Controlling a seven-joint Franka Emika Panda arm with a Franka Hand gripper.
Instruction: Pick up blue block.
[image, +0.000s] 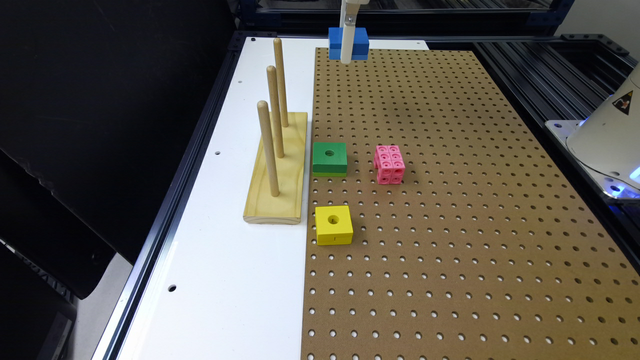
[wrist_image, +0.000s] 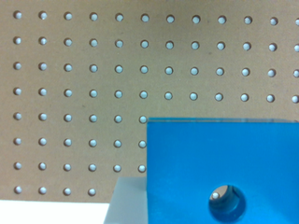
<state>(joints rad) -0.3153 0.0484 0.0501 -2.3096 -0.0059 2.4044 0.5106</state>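
Blue block (image: 360, 44) clamped in gripper (image: 348, 50), held up off pegboard (image: 450, 225) at far end, well apart from green block (image: 330, 158) & yellow block (image: 333, 224). In wrist view, block (wrist_image: 210, 158) close up w/ hole visible, one finger (wrist_image: 126, 200) against its side. Lift step looks done; next likely calls for steady hold, no slip.

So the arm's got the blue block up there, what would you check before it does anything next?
1. blue block clear of the pegboard: ok, it hangs above the far edge.
2. gripper clamped on it: ok, a white finger crosses its face.
3. Block level: ok in the exterior view.
4. Grip firm enough: cannot tell.
5. green block, yellow block and pink cube undisturbed: ok, all flat on the board.
6. peg stand out of the way: ok.
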